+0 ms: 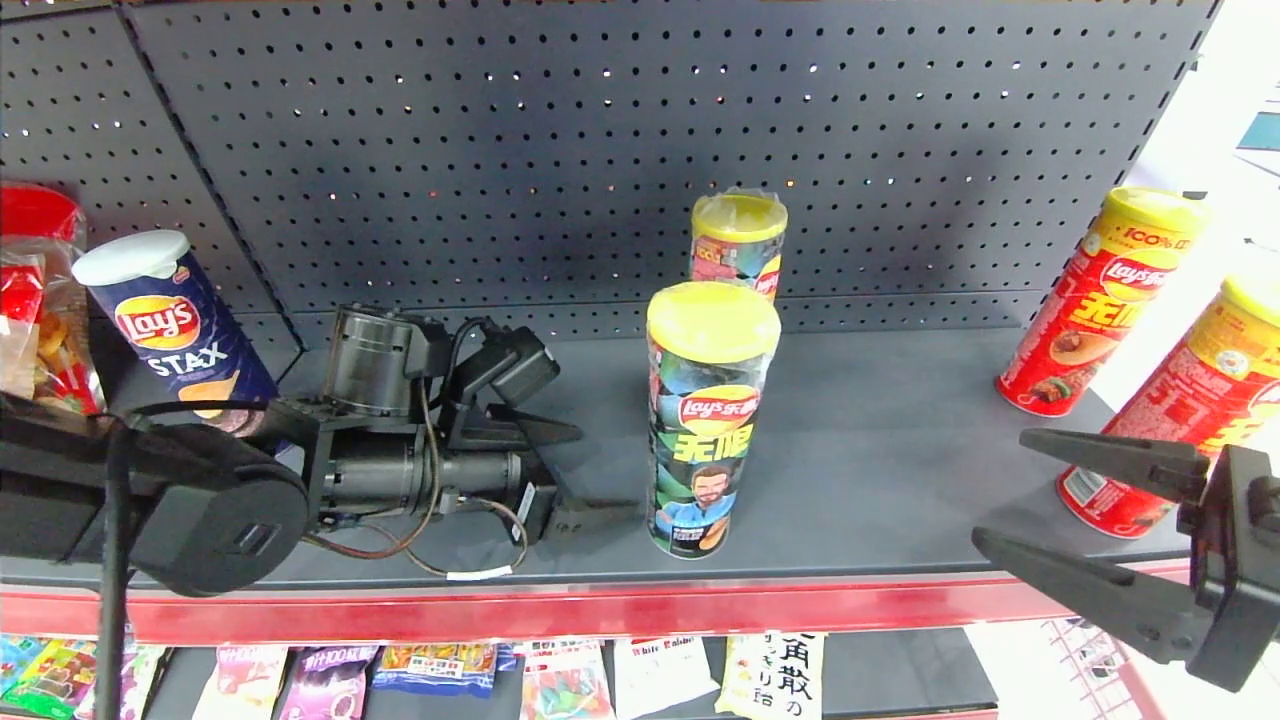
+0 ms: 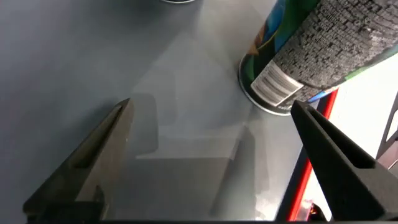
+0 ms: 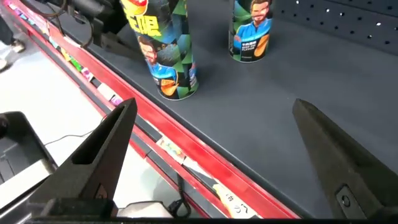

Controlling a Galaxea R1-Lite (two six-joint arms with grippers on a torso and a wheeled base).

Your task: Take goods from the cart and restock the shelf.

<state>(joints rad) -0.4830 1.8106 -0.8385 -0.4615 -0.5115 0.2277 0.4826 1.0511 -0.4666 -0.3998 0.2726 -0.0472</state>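
A green chip can with a yellow lid (image 1: 710, 420) (image 2: 311, 50) (image 3: 165, 53) stands upright near the front of the grey shelf (image 1: 880, 450). A second matching can (image 1: 738, 245) (image 3: 252, 28) stands behind it by the pegboard. My left gripper (image 1: 605, 475) (image 2: 212, 104) lies low over the shelf just left of the front can, open, with nothing between its fingers and a small gap to the can. My right gripper (image 1: 1000, 490) (image 3: 214, 106) hangs open and empty off the shelf's front edge at the right, apart from both green cans.
Two red cans with yellow lids (image 1: 1100, 300) (image 1: 1190, 400) stand upright at the shelf's right end. A blue can (image 1: 175, 325) and bagged snacks (image 1: 35, 300) stand at the left. A red rail (image 1: 600, 610) edges the shelf; several snack bags (image 1: 560, 680) hang below.
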